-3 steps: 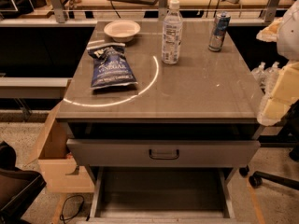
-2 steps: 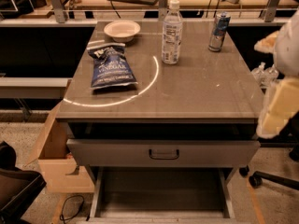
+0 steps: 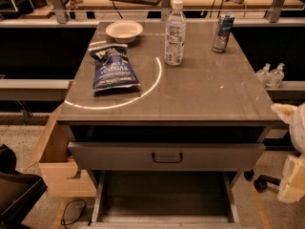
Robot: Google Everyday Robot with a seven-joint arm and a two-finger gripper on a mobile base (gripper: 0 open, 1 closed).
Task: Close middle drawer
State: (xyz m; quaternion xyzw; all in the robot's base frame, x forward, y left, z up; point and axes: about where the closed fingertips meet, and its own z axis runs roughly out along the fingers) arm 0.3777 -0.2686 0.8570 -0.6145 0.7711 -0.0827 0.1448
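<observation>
The middle drawer [image 3: 164, 194] is pulled far out below the tabletop; I see its grey floor and side rails, and its low front runs along the bottom edge of the view with the handle out of sight. Above it the taller-fronted top drawer [image 3: 167, 155] with a dark handle stands slightly out. My gripper [image 3: 291, 178] shows as cream-coloured parts at the right edge, beside the cabinet's right front corner and apart from both drawers. The lowest drawer is out of view.
On the tabletop [image 3: 209, 94] lie a blue chip bag [image 3: 113, 68], a white bowl [image 3: 124, 31], a water bottle [image 3: 175, 32] and a can [image 3: 222, 32]. A cardboard box [image 3: 59, 156] stands at the left. Two small bottles [image 3: 270, 75] and a chair caster [image 3: 259, 182] are at the right.
My arm has moved down and to the right, away from the tabletop's right edge, and shows less in view. The drawers and the things on the table have not moved.
</observation>
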